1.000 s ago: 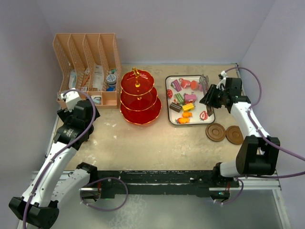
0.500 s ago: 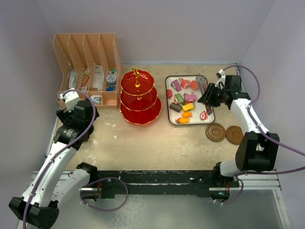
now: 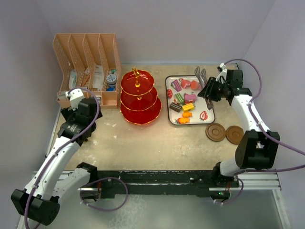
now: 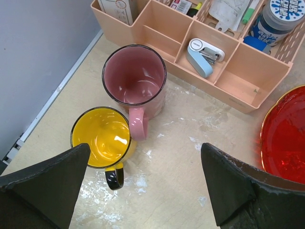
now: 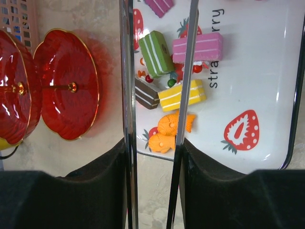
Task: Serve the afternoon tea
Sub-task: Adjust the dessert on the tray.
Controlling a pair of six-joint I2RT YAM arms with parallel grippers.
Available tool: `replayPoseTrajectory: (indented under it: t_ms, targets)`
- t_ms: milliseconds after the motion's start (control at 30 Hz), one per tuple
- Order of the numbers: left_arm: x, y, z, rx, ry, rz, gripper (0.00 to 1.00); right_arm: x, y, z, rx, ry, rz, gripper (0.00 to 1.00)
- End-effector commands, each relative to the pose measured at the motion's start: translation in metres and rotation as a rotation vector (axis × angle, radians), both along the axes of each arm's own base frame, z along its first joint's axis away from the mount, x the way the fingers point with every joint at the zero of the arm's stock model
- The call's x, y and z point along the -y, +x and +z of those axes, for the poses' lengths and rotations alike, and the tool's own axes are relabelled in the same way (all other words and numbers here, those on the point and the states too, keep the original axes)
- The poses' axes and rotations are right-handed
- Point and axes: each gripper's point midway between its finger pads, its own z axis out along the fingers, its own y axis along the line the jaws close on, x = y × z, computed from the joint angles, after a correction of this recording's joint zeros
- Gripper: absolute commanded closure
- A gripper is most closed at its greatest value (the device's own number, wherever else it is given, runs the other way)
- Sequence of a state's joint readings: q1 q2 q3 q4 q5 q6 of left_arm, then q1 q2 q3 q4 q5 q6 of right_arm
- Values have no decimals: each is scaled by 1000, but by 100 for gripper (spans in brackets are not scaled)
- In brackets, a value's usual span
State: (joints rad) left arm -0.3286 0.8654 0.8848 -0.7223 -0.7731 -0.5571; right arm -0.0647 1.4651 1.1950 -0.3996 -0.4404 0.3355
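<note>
The red three-tier stand (image 3: 139, 98) with gold rims stands at mid-table. Toy cakes (image 3: 185, 98) lie on the white strawberry-print tray (image 5: 267, 62): a green one (image 5: 156, 50), a pink one (image 5: 198, 47), a yellow one (image 5: 182, 94) and orange fish shapes (image 5: 171, 125). My right gripper (image 5: 155, 148) is shut on the metal tongs (image 5: 126, 95), whose two arms stand apart over the tray's edge. A pink mug (image 4: 135, 76) and a yellow mug (image 4: 101, 137) stand side by side at the far left. My left gripper (image 4: 145, 157) hangs open above the table beside them, holding nothing.
A peach desk organiser (image 3: 88, 67) with stationery stands at the back left, close behind the mugs. Two brown coasters (image 3: 215, 132) (image 3: 234, 134) lie near the tray's front right corner. Walls close in on the left, back and right.
My right gripper has lifted the tongs and swung them toward the back of the tray. The left arm has shifted slightly to the right, its jaws still wide.
</note>
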Motion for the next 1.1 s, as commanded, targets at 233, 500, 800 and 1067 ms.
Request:
replayPoseTrajectory:
  t_ms: [233,500,800,1067]
  targets:
    - [3,8,-3,-7,5,1,3,21,43,-48,-79,-100,-26,57]
    - [2,12,-9,-38,28,11,4,28,63,-59,-95,-148,-14,56]
    - [5,14,-15,-63,27,-5,4,28,50,-79,-161,-160,19,56]
    - [4,14,-16,-65,29,0,5,21,40,-87,-186,-163,47,56]
